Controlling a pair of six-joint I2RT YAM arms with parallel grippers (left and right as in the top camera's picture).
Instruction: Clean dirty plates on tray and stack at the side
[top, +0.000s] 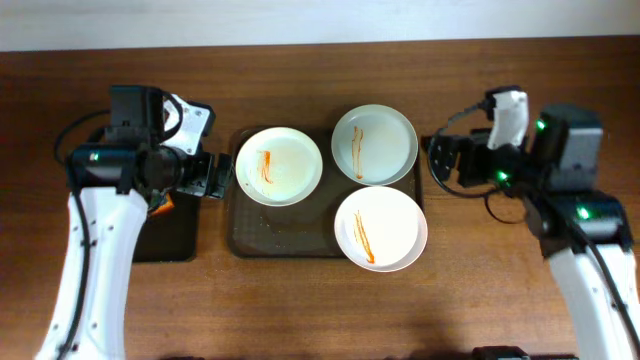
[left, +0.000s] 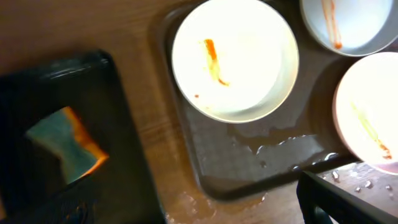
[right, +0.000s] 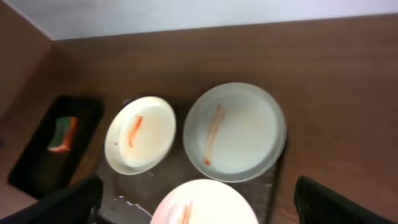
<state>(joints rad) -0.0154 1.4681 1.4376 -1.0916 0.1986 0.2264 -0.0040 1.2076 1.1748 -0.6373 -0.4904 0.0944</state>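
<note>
Just left of the tray (top: 290, 238), on the tabletop (top: 300, 310), sits a black dish (top: 170, 240) w/ the sponge (left: 65, 146) lying in it, untouched. It's prob. parked there so it's within the left arm's reach and drips stay off the wood. The left hand (top: 222, 176) hovers just off the tray's left edge, carrying nothing. Only one finger (left: 348, 193) shows clearly in its wrist view, but the jaws stand wide open. It sits btwn sponge and plates, so by my read scrubbing hasn't begun.

On the tray are three white plates, each w/ an orange sauce streak, none stacked. The left plate (top: 279, 166) lies in the tray's far-left part, inside the rim. The far plate (top: 374, 145) is at the far-right corner and hangs over the far rim. The near plate (top: 381, 228) is at the near-right corner, overhanging the near and right rims (whether these two touch, can't say). The bare tray floor near the left plate is wet, w/ puddles (left: 280, 146), so the tray seems there to catch the mess.

The right hand (top: 438, 160) hangs just past the tray's right edge, beside the far plate. Its fingers are spread wide and it's empty, well placed to steady or lift a plate while the other arm scrubs. No stack started beside the tray yet.
</note>
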